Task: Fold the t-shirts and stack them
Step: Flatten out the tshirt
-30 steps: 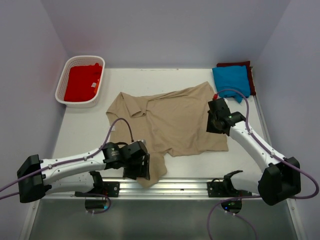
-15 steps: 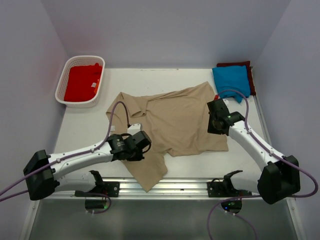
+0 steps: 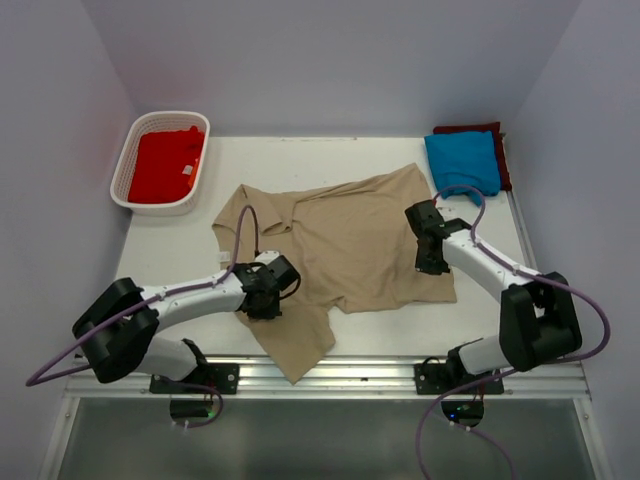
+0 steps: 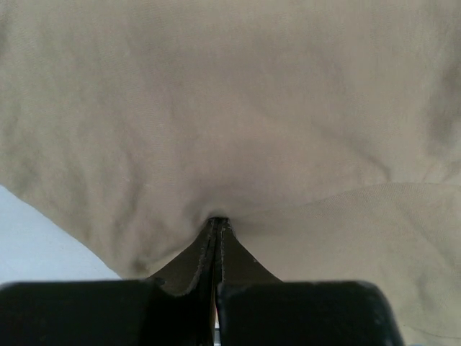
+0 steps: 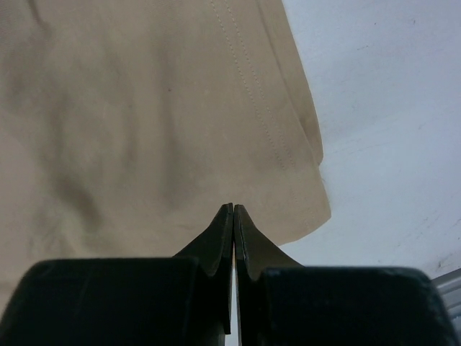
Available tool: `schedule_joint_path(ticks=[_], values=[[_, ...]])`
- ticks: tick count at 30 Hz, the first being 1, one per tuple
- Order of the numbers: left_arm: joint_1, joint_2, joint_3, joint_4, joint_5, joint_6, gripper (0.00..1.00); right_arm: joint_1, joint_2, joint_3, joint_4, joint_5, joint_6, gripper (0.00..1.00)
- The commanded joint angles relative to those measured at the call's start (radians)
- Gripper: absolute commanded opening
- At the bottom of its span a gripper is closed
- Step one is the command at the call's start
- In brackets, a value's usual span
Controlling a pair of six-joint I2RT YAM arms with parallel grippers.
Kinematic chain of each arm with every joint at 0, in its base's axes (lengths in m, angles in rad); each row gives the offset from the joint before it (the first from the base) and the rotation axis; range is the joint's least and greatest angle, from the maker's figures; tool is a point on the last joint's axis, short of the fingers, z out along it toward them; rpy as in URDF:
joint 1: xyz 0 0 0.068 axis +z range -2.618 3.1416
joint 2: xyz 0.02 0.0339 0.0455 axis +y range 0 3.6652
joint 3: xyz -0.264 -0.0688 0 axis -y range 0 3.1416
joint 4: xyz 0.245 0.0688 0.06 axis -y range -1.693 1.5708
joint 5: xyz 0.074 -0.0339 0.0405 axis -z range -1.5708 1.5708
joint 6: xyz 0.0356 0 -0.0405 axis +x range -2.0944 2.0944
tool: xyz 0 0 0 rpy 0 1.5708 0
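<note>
Four shirts are in view, and only one is being handled. That one, the tan shirt (image 3: 350, 235), lies spread open and loosely wrinkled across the middle of the white table (image 3: 170, 265). One flap of it trails off toward the near edge by the metal rail. The left gripper (image 3: 266, 300) is down on the near-left part of this shirt. In its wrist view its fingers (image 4: 205, 249) are pressed fully together, and the cloth puckers into their tips, so it has a small pinch of the tan fabric. The right gripper (image 3: 433, 266) is down on the shirt's near-right corner, just inside the stitched hem. Its fingers (image 5: 220, 231) are also closed tight, with the tips against the cloth beside bare table. Whether any fabric is caught between them I cannot tell. At the far left a red shirt (image 3: 165, 165) lies bunched inside a white lattice basket (image 3: 122, 170), well apart from the tan one. At the far right corner a folded blue shirt (image 3: 462, 160) rests on a maroon shirt (image 3: 470, 128), of which only the edges show. The tan shirt's far-right tip lies near that pile.
</note>
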Motion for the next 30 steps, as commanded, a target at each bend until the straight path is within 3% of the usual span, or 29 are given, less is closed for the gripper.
schedule_joint_path(ticks=[1, 10, 16, 30], values=[[0.066, 0.004, -0.067, 0.047, -0.001, 0.044, 0.0, -0.008, 0.019, 0.006, 0.021, 0.053, 0.035, 0.0], [0.253, -0.116, -0.086, 0.025, 0.086, 0.099, 0.0, -0.021, 0.064, 0.01, 0.016, 0.077, 0.043, 0.0], [0.313, -0.09, -0.064, 0.032, 0.126, 0.102, 0.0, -0.03, 0.105, 0.003, 0.015, 0.086, 0.052, 0.0], [0.524, 0.001, 0.042, 0.081, 0.157, 0.28, 0.0, -0.044, 0.151, -0.03, 0.024, 0.105, 0.066, 0.0]])
